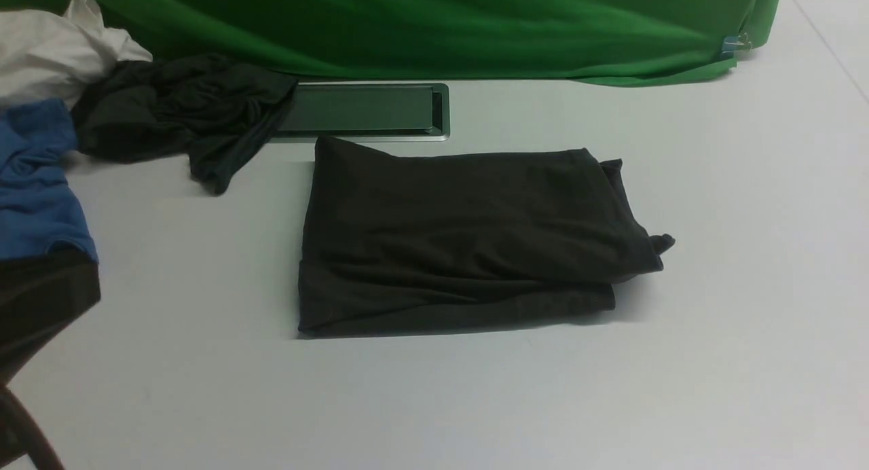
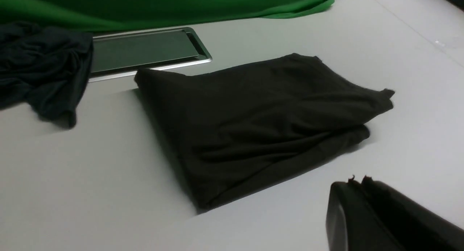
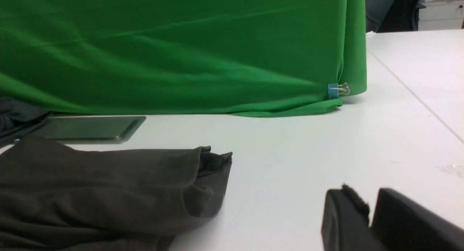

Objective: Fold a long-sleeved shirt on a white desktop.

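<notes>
The long-sleeved shirt [image 1: 468,242] lies folded into a compact, roughly rectangular stack on the white desktop [image 1: 747,307], its far-left corner just in front of the dark metal-rimmed hatch [image 1: 363,110] set into the tabletop. The stack shows at least two layers along its near edge, and a small bunch of loose fabric sticks out at the end of the stack farthest from the hatch. Left of the hatch, and lapping over its left end, lies a crumpled dark teal-grey garment [image 1: 183,113]; beyond that, farther from the hatch, are a white cloth [image 1: 51,52] and a bright blue shirt [image 1: 34,178], with the left gripper below the blue one at the picture edge. Behind the hatch hangs a green cloth backdrop [image 1: 441,25], its lower corner pinned by a small blue binder clip [image 3: 333,90] well to the right of the hatch. Left gripper [image 2: 359,184], seen in the left wrist view: jaws pressed together, nothing held, hovering over bare tabletop well to the left of the folded shirt and clear of the cloth. Right gripper [image 3: 371,204], seen in the right wrist view: jaws parted by a narrow gap, empty, over bare tabletop beside the shirt's bunched end and not touching it. Only the left gripper appears in the front view.
</notes>
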